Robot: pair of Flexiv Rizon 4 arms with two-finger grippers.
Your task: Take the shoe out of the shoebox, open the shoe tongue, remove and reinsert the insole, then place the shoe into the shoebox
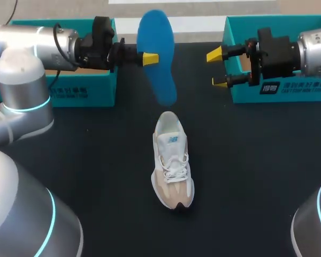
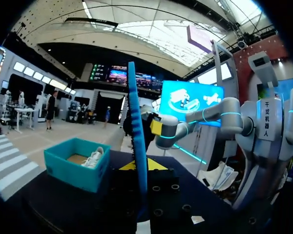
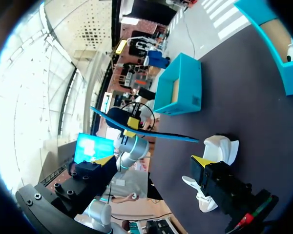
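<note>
My left gripper [image 1: 150, 58] is shut on the blue insole [image 1: 159, 59] and holds it on edge in the air above the far middle of the table. In the left wrist view the insole [image 2: 136, 131] stands edge-on between that gripper's [image 2: 139, 166] fingers. The white and beige shoe [image 1: 173, 167] lies upright on the dark table [image 1: 96, 160], toe towards me, below the insole. My right gripper [image 1: 216, 68] hangs open and empty to the right of the insole, facing it. From the right wrist view its gripper [image 3: 151, 161] looks at the insole [image 3: 151, 131] and the shoe [image 3: 219, 148].
A teal shoebox [image 1: 80, 91] stands at the back left, partly under my left arm. A second teal shoebox [image 1: 278, 93] stands at the back right under my right arm; in the left wrist view this box [image 2: 75, 170] holds another white shoe [image 2: 94, 157].
</note>
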